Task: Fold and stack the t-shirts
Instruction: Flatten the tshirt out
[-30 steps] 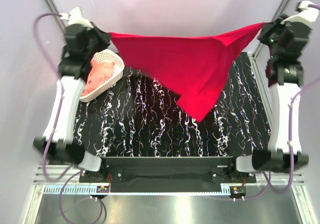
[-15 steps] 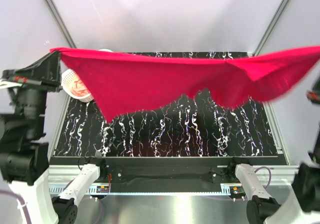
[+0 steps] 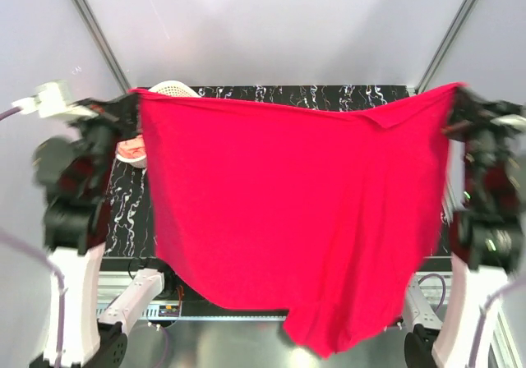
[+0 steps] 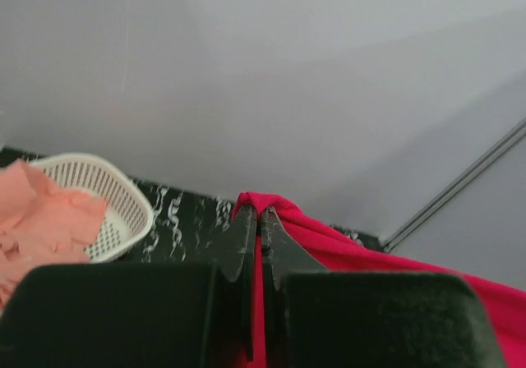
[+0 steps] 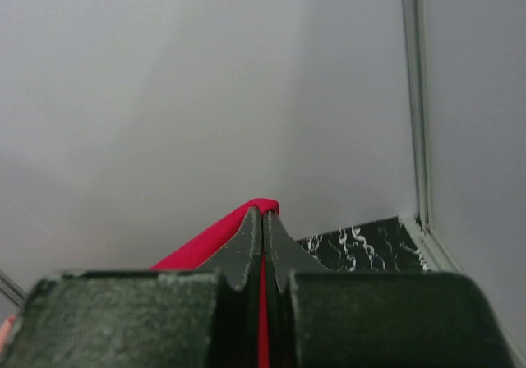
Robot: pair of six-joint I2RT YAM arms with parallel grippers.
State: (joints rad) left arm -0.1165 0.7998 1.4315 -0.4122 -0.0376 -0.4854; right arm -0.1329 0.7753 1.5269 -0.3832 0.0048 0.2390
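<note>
With left fingers [image 4: 251,232] and right fingers [image 5: 253,236] clenched on the red shirt [image 3: 288,212], lower level, taut, hem first onto the tabletop [image 3: 329,95].

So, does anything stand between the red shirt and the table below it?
Nothing visible. The red shirt hangs spread over the table; the basket sits aside at its far-left corner. Beneath the shirt is hidden.

left arm [image 3: 72,195] and right arm [image 3: 486,195] upright, spread wide apart, left claw [image 4: 260,213] pinched shut, right claw [image 5: 263,213] pinched shut
</note>
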